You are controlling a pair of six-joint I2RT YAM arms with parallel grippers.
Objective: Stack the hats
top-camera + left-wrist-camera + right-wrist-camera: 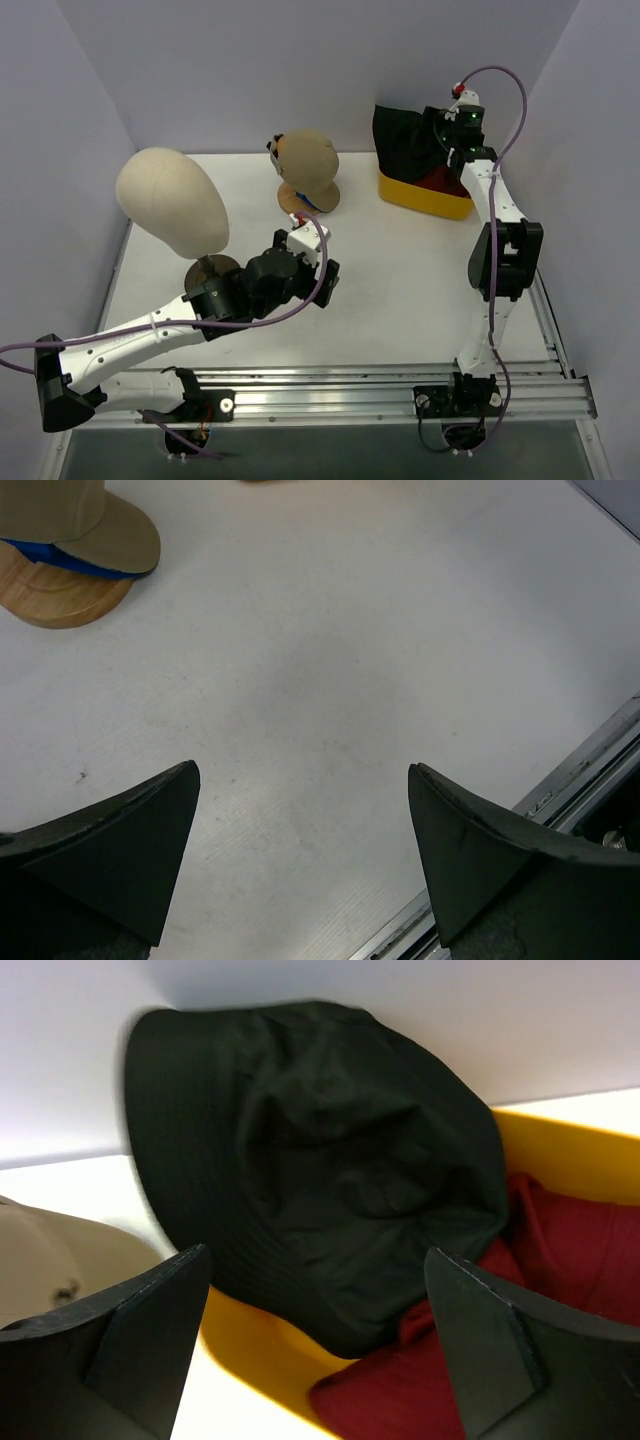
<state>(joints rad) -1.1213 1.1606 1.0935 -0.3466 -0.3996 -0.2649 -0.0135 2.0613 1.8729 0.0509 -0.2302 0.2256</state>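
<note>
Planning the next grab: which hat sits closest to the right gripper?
The black bucket hat, propped upright in the yellow bin over the dark red hat. The tan cap sits apart on the wooden stand.

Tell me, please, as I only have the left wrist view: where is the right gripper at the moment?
Observer: The right gripper is open, facing the black bucket hat at the far right.
Operator: Where does that hat lie?
Observer: It stands propped in a yellow bin.
Operator: Anything else inside?
Observer: The dark red bucket hat, partly under the black one.
</note>
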